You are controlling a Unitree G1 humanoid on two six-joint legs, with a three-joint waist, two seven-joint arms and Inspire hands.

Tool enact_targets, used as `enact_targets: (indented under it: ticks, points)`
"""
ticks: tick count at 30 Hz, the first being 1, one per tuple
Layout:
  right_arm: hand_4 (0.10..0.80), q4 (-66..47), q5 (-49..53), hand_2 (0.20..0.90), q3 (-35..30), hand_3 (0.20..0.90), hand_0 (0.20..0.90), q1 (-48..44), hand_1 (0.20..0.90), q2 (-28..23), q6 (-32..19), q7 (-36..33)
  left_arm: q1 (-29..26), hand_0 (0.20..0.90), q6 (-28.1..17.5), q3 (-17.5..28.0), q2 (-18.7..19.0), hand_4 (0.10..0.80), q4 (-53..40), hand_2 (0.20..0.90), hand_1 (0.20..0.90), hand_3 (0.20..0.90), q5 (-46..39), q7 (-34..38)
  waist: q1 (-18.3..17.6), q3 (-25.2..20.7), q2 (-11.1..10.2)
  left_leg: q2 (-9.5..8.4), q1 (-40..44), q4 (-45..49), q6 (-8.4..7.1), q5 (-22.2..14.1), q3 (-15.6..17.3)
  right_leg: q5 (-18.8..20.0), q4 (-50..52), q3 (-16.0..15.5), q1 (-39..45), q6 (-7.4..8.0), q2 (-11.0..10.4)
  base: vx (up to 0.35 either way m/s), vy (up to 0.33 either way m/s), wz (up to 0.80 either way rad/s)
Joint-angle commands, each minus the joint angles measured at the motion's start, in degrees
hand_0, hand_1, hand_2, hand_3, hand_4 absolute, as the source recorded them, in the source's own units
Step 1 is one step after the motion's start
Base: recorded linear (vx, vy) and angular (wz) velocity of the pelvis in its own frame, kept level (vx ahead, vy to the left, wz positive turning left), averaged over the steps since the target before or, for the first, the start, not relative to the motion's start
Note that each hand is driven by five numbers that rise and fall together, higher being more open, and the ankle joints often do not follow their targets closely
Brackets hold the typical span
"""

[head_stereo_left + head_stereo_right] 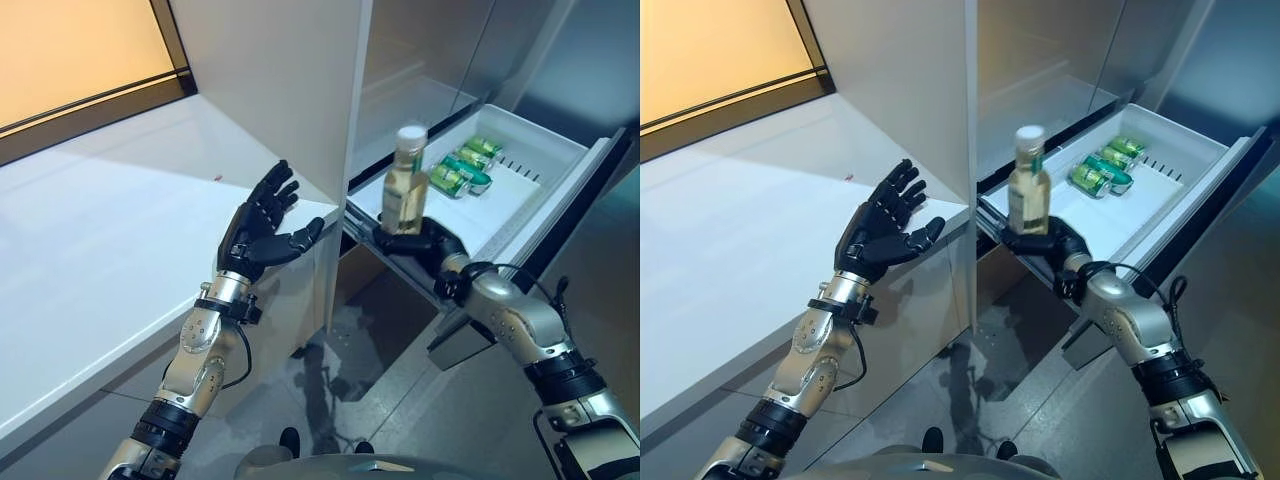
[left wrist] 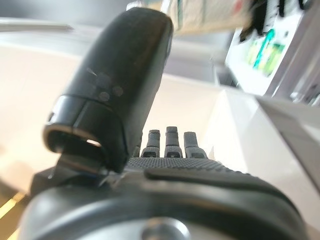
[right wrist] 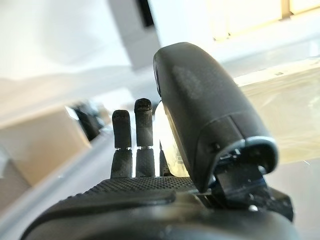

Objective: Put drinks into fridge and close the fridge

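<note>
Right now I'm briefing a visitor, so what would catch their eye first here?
First, the bottle held upright in the right hand over the near edge of the pulled-out white fridge drawer. Next, the green cans lying together near the drawer's far end. The left hand hovers open and empty beside the white counter.

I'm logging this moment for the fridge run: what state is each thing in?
White fridge drawer: pulled open.
Pale yellow drink bottle with white cap: upright, capped, held over the drawer's near end.
Green cans: lying in the drawer.
Right hand: shut on the bottle.
Left hand: open, empty, raised by the white counter.
</note>
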Motion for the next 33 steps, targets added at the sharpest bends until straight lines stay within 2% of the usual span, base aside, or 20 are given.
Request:
enact_targets:
  ticks: [1, 7, 9, 13, 19, 24, 27, 29, 33]
  points:
    - [0.100, -1.72, 2.09, 0.300, -8.98, 0.200, 0.300, -15.18, 0.300, -5.84, -12.91, -0.17, 5.25, 0.900, 2.51, -2.98, 3.37, 0.800, 3.48, 0.900, 0.900, 0.900, -1.36, -5.77, 0.11, -3.78, -1.71, -2.38, -0.70, 5.24, 2.41, -9.40, 2.20, -5.28, 8.05, 0.58, -3.67, 1.48, 0.86, 0.018, -0.003, 0.20]
    - [0.100, 7.22, 4.50, 0.300, -11.36, 0.200, 0.300, -18.03, 0.300, -13.05, -13.85, -0.35, 9.61, 0.900, 3.27, -5.57, 6.38, 0.800, 7.48, 0.900, 0.900, 0.900, 1.03, -14.64, 0.94, -3.52, -1.42, -2.11, -1.04, 5.47, 2.03, -9.22, 2.52, -5.53, 8.19, -0.41, -3.60, 1.47, 0.69, 0.036, -0.006, 0.07]
    - [0.100, 12.75, 4.65, 0.300, -10.60, 0.200, 0.300, -20.24, 0.300, -15.80, -14.26, -0.30, 10.09, 0.900, 0.86, -7.87, 8.53, 0.800, 8.12, 0.900, 0.900, 0.900, 3.50, -17.90, 1.20, -3.27, -1.23, -1.83, -1.41, 5.75, 1.83, -9.09, 2.96, -5.75, 8.49, -0.87, -3.77, 1.39, 0.64, 0.050, -0.010, 0.06]
    - [0.100, 18.54, 4.99, 0.300, -8.95, 0.200, 0.300, -22.53, 0.300, -18.25, -14.51, 0.12, 9.21, 0.900, -1.20, -10.32, 10.47, 0.800, 6.95, 0.900, 0.900, 0.900, 5.09, -20.21, 1.37, -3.13, -1.06, -1.48, -1.68, 5.65, 1.59, -8.85, 3.28, -6.07, 8.71, -1.38, -3.98, 1.27, 0.71, 0.039, -0.012, 0.10]
    - [0.100, 31.56, 1.97, 0.300, -3.74, 0.200, 0.300, -28.20, 0.300, -20.45, -14.57, 2.71, 4.95, 0.900, -1.01, -15.75, 12.06, 0.800, 3.78, 0.900, 0.900, 0.900, 5.59, -22.28, 1.74, -2.78, -0.98, -1.21, -2.06, 5.70, 1.17, -8.60, 2.80, -6.49, 9.27, -1.97, -4.10, 1.12, 0.64, 0.062, -0.036, 0.11]
    - [0.100, 39.57, -1.88, 0.300, -0.76, 0.200, 0.300, -30.92, 0.300, -20.97, -12.95, 4.64, 1.59, 0.900, 1.73, -18.58, 12.97, 0.800, -0.09, 0.900, 0.900, 0.900, 4.42, -25.37, 1.97, -2.14, -0.61, -0.99, -2.84, 6.43, 0.94, -8.44, 2.50, -6.62, 9.98, -2.45, -4.53, 0.97, 0.43, 0.058, -0.038, 0.13]
    - [0.100, 45.24, -5.09, 0.300, 0.49, 0.200, 0.300, -32.66, 0.300, -20.97, -11.68, 6.28, -0.70, 0.900, 7.14, -21.09, 13.03, 0.800, -0.54, 0.900, 0.900, 0.900, 5.51, -26.00, 2.23, -0.95, -0.14, -0.67, -4.17, 7.59, 0.75, -8.37, 2.21, -6.70, 10.87, -2.76, -5.50, 0.80, 0.23, 0.029, -0.061, 0.10]
    - [0.100, 47.91, -7.07, 0.300, 1.11, 0.200, 0.300, -33.88, 0.300, -21.06, -11.22, 7.08, -1.79, 0.900, 9.03, -22.23, 13.25, 0.800, 0.82, 0.900, 0.900, 0.900, 6.71, -25.32, 2.37, 0.04, 0.20, -0.64, -5.46, 8.30, 0.65, -8.28, 1.92, -6.68, 11.34, -2.76, -6.57, 0.69, 0.16, -0.044, -0.063, 0.15]
    - [0.100, 52.03, -11.58, 0.300, 3.84, 0.200, 0.300, -37.59, 0.300, -21.50, -9.84, 7.20, -3.86, 0.900, 8.93, -24.36, 14.55, 0.800, 6.19, 0.900, 0.900, 0.900, 8.87, -22.09, 2.75, 3.62, 1.05, -0.75, -8.96, 9.71, 0.65, -7.95, 1.02, -6.40, 12.34, -2.27, -9.85, 0.44, 0.11, -0.139, -0.060, 0.13]
